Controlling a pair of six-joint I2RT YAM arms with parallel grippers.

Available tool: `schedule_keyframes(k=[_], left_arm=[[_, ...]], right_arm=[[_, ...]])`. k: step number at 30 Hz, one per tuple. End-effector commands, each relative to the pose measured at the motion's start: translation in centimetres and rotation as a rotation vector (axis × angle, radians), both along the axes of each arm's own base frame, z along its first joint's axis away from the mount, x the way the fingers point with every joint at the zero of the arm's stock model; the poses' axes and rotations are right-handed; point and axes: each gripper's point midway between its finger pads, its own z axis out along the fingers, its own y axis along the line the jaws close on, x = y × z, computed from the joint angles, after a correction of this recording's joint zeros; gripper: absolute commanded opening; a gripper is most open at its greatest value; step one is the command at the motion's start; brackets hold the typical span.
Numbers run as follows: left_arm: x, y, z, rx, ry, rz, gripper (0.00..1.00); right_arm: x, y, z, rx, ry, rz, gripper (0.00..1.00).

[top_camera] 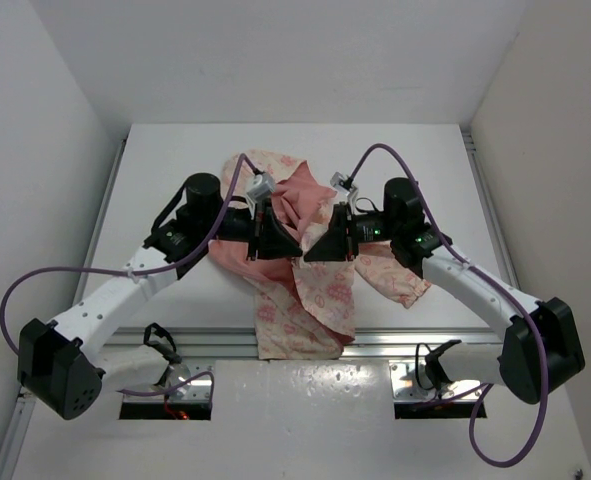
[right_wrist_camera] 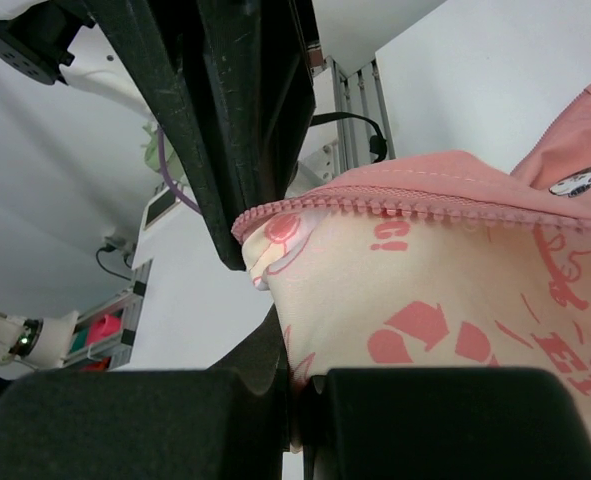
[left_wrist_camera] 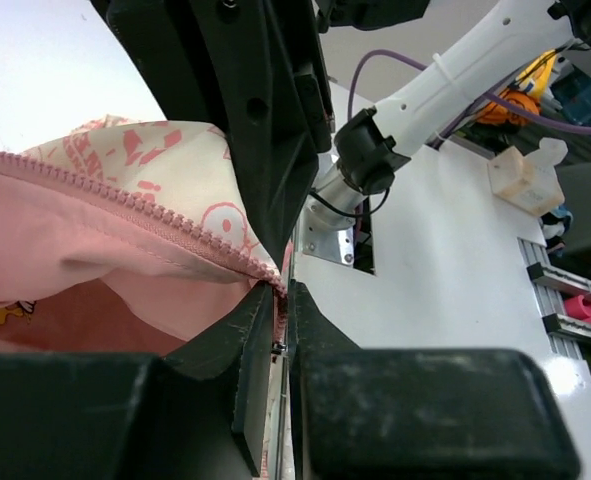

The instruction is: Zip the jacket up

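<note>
The jacket (top_camera: 315, 290), cream with pink print and salmon lining, lies open in the middle of the table. My left gripper (top_camera: 278, 243) is shut on the jacket's left front edge; in the left wrist view the pink zipper tape (left_wrist_camera: 175, 228) runs down into the pinch (left_wrist_camera: 281, 300). My right gripper (top_camera: 320, 247) is shut on the right front panel; in the right wrist view the cream fabric (right_wrist_camera: 425, 300) is pinched between the fingers (right_wrist_camera: 305, 385), with the zipper teeth (right_wrist_camera: 425, 205) along its top edge. The two grippers stand close together, facing each other.
The table's near edge has a metal rail (top_camera: 415, 345) just below the jacket's hem. White walls close in the left, right and back sides. Purple cables (top_camera: 395, 155) loop above the arms. The right arm's base (left_wrist_camera: 375, 150) shows in the left wrist view.
</note>
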Motion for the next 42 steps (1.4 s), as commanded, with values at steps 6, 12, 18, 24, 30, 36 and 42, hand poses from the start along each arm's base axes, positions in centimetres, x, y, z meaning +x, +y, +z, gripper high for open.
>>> schedule_keyframes(k=[6,12,18,24,30,36,42], left_arm=[[-0.6,-0.6,0.4,-0.017,-0.025,-0.037,0.31],[0.1,-0.8,-0.4,0.001,-0.014,0.002,0.35],[0.1,-0.8,-0.4,0.001,-0.023,0.001,0.12],[0.7,-1.1,0.7,-0.035,-0.015,0.033,0.00],[0.7,-1.8,2.0,-0.084,0.002,0.067,0.00],[1.1,-3.1,0.7,-0.085,0.091,0.045,0.00],[2.1,-4.0,1.4,-0.106,0.143,0.070,0.00]], right_arm=[[1.1,0.2,2.8,0.056,-0.128,-0.014,0.00],[0.8,0.0,3.5,0.083,-0.117,-0.008,0.00],[0.3,-0.2,3.6,0.089,-0.121,0.005,0.00],[0.3,-1.5,0.5,-0.039,-0.097,-0.027,0.68],[1.0,-5.1,1.4,-0.062,-0.130,-0.145,0.73],[2.1,-4.7,3.5,0.038,-0.073,-0.195,0.75],[1.1,-3.4,5.3,0.102,0.010,-0.096,0.66]])
